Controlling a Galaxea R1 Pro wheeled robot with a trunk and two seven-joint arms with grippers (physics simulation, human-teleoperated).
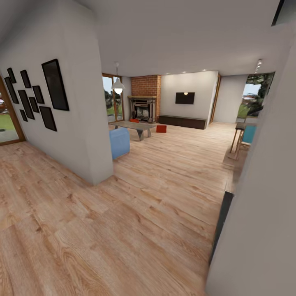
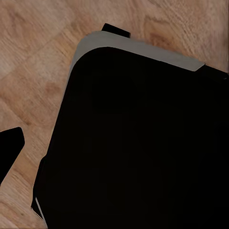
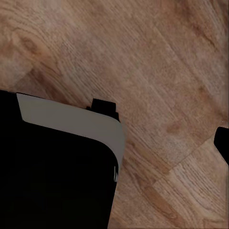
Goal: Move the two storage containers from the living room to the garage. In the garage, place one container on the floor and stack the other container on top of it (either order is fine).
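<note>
Head view: one storage container [image 1: 161,128] far off, second half-hidden by table [image 1: 133,125].

Light wood plank floor [image 1: 156,193]; red brick chimney [image 1: 145,85]; two orange-red containers [image 1: 161,128] — black TV [image 1: 184,98], black frames [image 1: 54,84], pale blue chair [image 1: 119,142].

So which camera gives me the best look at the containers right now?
The head view: both containers sit far off by the coffee table, near the fireplace. The wrist views look down at wood floor and the robot's dark base.
</note>
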